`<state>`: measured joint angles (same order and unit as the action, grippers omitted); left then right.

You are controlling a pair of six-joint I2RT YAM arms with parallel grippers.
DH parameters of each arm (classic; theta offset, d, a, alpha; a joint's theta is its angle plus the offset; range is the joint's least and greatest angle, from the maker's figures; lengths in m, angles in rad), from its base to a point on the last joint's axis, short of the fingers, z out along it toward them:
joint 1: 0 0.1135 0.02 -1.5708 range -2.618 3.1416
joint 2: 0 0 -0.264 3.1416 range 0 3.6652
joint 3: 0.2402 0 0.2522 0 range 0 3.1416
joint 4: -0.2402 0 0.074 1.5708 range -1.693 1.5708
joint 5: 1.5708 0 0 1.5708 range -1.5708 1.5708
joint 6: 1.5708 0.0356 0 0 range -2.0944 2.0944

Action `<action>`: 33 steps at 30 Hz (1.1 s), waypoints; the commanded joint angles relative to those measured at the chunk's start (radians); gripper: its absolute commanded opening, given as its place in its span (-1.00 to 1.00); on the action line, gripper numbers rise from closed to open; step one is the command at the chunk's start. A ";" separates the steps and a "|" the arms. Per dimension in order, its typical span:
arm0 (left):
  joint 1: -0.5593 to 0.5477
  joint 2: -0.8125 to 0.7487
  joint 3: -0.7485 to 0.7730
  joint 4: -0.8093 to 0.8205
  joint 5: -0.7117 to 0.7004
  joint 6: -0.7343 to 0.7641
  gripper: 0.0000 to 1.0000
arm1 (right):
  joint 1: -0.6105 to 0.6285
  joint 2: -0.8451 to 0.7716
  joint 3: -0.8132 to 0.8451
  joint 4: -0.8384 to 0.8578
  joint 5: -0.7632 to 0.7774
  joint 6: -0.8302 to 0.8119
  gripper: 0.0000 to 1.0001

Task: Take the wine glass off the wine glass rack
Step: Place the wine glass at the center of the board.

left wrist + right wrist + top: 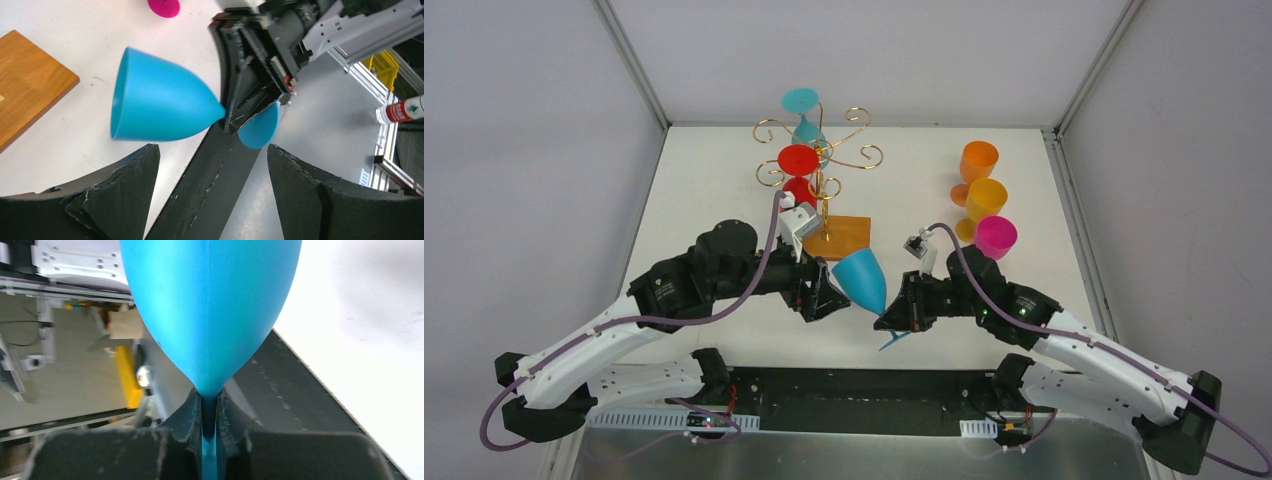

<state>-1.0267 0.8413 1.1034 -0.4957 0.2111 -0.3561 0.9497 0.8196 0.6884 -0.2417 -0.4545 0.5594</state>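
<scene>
The gold wire wine glass rack [824,160] stands on its orange-brown wooden base [849,236] at the back centre; a teal glass [802,105] and a red glass [797,165] hang on it. My right gripper [892,318] is shut on the stem of a blue wine glass [862,280], held tilted above the table in front of the rack. The stem sits pinched between the right fingers [209,415]. My left gripper [826,300] is open and empty just left of the blue bowl [155,102]; its fingers [125,190] stand wide apart.
An orange, a yellow and a magenta glass [996,237] stand on the table at the right back. The wooden base corner shows in the left wrist view [27,80]. The table's black front rail [854,390] lies below the arms.
</scene>
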 commanded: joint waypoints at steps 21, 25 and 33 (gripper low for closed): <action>0.008 -0.022 0.019 -0.066 -0.347 -0.476 0.64 | 0.025 -0.255 0.031 -0.130 0.097 -0.862 -1.00; 0.013 -0.012 0.017 -0.066 -0.326 -0.496 0.64 | 0.036 -0.221 0.060 -0.108 0.082 -0.908 -1.00; 0.032 -0.006 0.010 -0.070 -0.259 -0.512 0.60 | 0.086 -0.176 0.096 -0.025 0.079 -0.967 -1.00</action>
<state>-1.0122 0.8314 1.1084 -0.5674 -0.1020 -0.8417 1.0077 0.6315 0.7151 -0.3695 -0.3496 -0.3389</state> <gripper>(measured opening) 0.808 0.077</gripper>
